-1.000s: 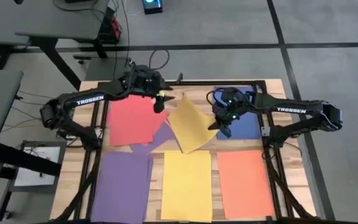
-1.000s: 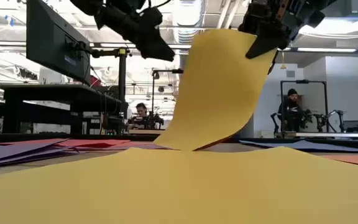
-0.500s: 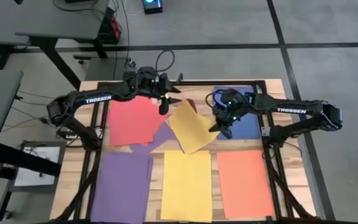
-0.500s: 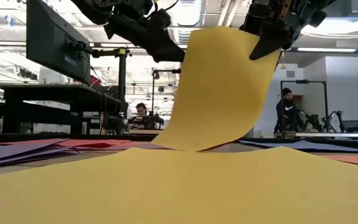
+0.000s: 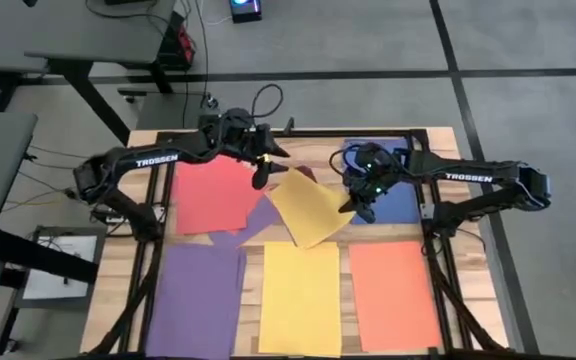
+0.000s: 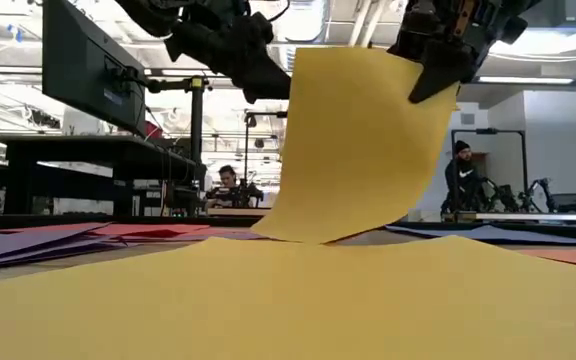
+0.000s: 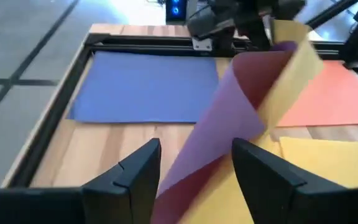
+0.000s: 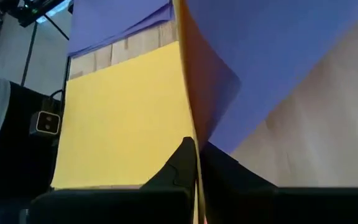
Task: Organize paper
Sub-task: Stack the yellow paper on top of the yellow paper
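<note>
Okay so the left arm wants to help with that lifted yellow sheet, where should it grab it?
Probably the free top corner of the raised yellow sheet, coming from the left gripper's own side. The right gripper already pinches the opposite top corner, and the sheet stands nearly upright with its upper edge exposed.

A: Counter (image 5: 146, 262): wooden slats, dark frame. Red sheet (image 5: 211, 195) noted far left, blue sheet (image 5: 396, 199) far right.

B: Near edge: purple sheet (image 5: 195, 300), yellow sheet (image 5: 300, 298), orange sheet (image 5: 393, 293) laid flat side by side. Another purple sheet (image 5: 261, 218) is seen mid-counter, partly covered.
</note>
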### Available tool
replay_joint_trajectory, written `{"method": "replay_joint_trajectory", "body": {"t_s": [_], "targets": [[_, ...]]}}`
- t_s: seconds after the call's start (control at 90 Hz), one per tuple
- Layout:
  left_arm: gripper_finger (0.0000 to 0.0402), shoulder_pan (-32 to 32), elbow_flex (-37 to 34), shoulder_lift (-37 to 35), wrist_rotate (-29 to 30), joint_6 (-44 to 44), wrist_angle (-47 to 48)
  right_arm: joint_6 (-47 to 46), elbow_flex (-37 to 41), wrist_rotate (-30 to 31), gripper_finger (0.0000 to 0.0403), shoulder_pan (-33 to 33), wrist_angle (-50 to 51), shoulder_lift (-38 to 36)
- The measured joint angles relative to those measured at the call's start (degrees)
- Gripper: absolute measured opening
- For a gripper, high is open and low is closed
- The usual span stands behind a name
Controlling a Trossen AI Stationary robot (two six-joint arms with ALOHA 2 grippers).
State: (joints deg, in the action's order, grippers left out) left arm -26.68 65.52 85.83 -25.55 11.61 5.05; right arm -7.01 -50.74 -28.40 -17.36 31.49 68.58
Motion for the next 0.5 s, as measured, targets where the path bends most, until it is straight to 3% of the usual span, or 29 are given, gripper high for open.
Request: {"method": "replay_joint_trajectory", "body": {"t_s": [0.5], "targets": [[0.018, 2.19, 0.0, -1.54, -1.3, -1.56, 5.71, 0.17, 0.0, 0.24, 0.0, -1.62, -0.2, 0.0]]}}
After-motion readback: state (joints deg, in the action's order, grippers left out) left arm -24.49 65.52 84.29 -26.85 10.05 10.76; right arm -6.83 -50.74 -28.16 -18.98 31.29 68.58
